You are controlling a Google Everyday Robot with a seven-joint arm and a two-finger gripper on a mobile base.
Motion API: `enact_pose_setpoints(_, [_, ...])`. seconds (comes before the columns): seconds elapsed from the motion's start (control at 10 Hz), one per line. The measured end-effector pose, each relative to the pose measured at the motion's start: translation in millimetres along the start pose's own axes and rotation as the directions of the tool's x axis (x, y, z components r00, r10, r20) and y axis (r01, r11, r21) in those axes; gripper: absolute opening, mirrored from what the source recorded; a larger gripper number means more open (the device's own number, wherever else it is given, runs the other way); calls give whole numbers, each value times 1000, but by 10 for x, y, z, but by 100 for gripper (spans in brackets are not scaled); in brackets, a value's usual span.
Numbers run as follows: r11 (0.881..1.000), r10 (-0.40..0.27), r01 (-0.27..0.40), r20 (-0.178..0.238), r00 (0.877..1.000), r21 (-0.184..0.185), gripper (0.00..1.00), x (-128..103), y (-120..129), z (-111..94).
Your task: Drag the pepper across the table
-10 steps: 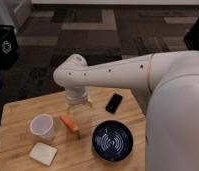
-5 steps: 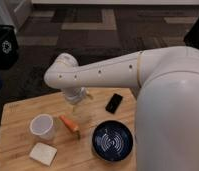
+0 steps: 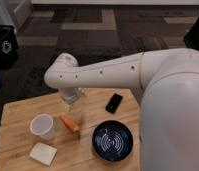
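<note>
Hovering above the tabletop (image 3: 23, 107) just beyond the pepper's (image 3: 69, 123) far end, the pincer (image 3: 73, 103), partly open, seems at the approach step; next comes lowering onto the pepper

The room looks like an office or a robot test space inside a commercial building. The floor is covered with patterned carpet (image 3: 93, 30) in dark brown, grey and tan blocks. A black bin (image 3: 4, 47) with a white recycling mark stands at the left edge. In the foreground is a light wooden worktop (image 3: 18, 112). A white robot arm (image 3: 108, 72) reaches over it, with its gripper (image 3: 72, 100) hanging well above the worktop's far side.
</note>
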Motion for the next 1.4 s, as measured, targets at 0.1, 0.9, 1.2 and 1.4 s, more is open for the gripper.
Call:
enact_pose_setpoints(0.1, [999,-45,44,-11,999,-10,65,24,20,15])
enact_pose_setpoints(0.9, [986,-169,168,-41,985,-22,65,39,85,43])
enact_pose_setpoints(1.2, [980,-196,194,-54,979,-47,65,-13,327,188])
enact_pose_setpoints(1.4, [974,-225,221,-68,972,-53,65,-41,485,290])
